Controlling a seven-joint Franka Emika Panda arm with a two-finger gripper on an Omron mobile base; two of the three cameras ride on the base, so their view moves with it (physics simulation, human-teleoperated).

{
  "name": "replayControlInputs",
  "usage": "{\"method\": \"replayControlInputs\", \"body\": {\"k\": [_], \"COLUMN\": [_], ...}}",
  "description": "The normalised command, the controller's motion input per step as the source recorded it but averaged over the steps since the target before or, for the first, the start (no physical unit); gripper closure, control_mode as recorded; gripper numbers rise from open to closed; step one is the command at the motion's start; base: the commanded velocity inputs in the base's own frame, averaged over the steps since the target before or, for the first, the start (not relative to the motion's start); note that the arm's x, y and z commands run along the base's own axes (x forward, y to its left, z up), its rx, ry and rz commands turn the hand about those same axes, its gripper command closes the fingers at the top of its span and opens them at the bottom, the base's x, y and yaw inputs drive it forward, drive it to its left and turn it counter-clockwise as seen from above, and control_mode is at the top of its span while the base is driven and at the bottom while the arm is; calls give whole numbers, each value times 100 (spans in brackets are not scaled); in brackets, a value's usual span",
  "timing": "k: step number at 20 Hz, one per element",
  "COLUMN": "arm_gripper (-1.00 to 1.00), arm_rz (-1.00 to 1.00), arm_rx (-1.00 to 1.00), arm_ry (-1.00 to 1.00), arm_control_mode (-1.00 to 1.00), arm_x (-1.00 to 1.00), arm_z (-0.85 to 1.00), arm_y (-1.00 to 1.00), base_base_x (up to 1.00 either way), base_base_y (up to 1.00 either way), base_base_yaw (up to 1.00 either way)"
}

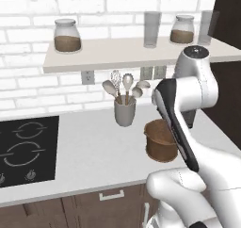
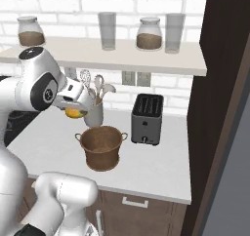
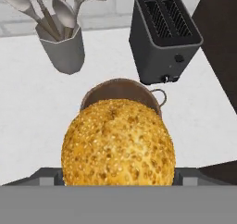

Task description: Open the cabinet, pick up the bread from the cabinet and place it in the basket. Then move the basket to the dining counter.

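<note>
The bread (image 3: pixel 118 144), a golden seeded bun, sits large between my gripper's fingers in the hand view. From the right base view my gripper (image 2: pixel 74 112) is shut on the bread (image 2: pixel 73 113), holding it in the air above and to the left of the basket (image 2: pixel 101 159). The brown woven basket (image 1: pixel 157 151) stands on the white counter, its rim (image 3: pixel 121 83) showing just beyond the bun. My forearm hides part of it from the left. The dark wood cabinet (image 2: pixel 219 108) rises at the right. The dining counter is out of view.
A black toaster (image 2: pixel 146 119) stands right of the basket. A grey utensil cup (image 1: pixel 124 110) sits behind it by the brick wall. The cooktop (image 1: pixel 26 149) lies at the left. A shelf (image 1: pixel 117 52) above carries jars and glasses.
</note>
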Motion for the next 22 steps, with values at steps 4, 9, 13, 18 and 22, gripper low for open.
{"method": "replayControlInputs", "body": {"k": [4,9,13,18,22], "arm_gripper": [100,100,100,100,100], "arm_rz": [0,2,2,0,0], "arm_rx": [-2,0,0,0,0], "arm_ry": [4,13,27,21,9], "arm_control_mode": [-100,-100,-100,-100,-100], "arm_x": [8,46,58,48,27], "arm_z": [-100,-98,-88,-55,-17], "arm_y": [-33,-11,-19,-15,-3], "base_base_x": [0,0,0,0,0], "base_base_y": [0,0,0,0,0], "base_base_yaw": [0,0,0,0,0]}}
